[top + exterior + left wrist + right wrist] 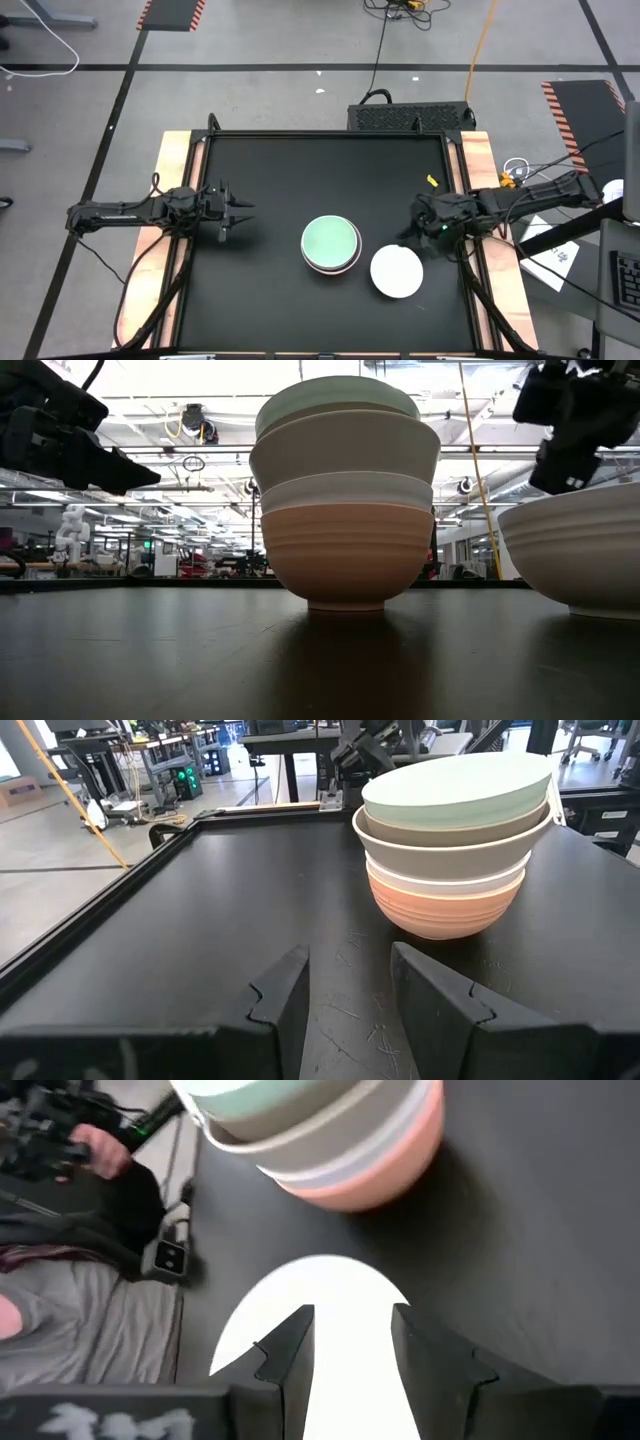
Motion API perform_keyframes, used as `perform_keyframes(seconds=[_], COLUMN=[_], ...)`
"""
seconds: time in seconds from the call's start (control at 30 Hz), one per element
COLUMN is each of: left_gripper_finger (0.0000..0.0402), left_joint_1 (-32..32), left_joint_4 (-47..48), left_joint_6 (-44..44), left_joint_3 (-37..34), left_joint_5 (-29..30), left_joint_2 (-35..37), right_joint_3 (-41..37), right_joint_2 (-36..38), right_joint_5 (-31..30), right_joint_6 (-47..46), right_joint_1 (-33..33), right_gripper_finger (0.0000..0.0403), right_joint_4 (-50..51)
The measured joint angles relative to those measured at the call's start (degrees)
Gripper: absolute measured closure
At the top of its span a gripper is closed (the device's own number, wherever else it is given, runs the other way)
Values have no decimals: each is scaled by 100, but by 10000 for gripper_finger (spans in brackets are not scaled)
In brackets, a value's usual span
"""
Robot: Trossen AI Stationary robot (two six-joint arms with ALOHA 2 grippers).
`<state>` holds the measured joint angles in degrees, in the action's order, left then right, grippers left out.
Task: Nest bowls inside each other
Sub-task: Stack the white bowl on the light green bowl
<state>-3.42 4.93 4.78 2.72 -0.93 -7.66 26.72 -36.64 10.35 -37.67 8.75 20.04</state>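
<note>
While the right gripper (350,1345) hangs with its fingers parted and empty over the table's (280,170) right edge, a lone white bowl (396,270) sits just beside and below it, near the front edge. Touching distance to its left stands the stack (345,495): mint green bowl (455,785) on top, beige-grey, white, salmon-orange bowl (345,560) at bottom. The left gripper (345,985), fingers apart, waits near the left edge.

Bright ceiling lights (150,385) are washing out the room overhead. The white bowl (310,1340) is glaring, detail lost. The black table (200,660) is reflecting the stacked bowls (345,490) dimly.
</note>
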Motion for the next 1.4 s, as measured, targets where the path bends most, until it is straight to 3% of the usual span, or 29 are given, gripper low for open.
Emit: perform_keyframes(seconds=[0.33,1.4], left_gripper_finger=[256,256], left_joint_1=[0,0], left_joint_4=[-2,-7], left_joint_6=[-20,-35], left_joint_3=[0,2], left_joint_5=[0,-2], left_joint_2=[0,-1], right_joint_3=[35,33], right_joint_2=[-11,-1162], right_joint_5=[287,496], right_joint_6=[-577,-1047], right_joint_1=[0,0], right_gripper_finger=[277,277], right_joint_4=[922,1108])
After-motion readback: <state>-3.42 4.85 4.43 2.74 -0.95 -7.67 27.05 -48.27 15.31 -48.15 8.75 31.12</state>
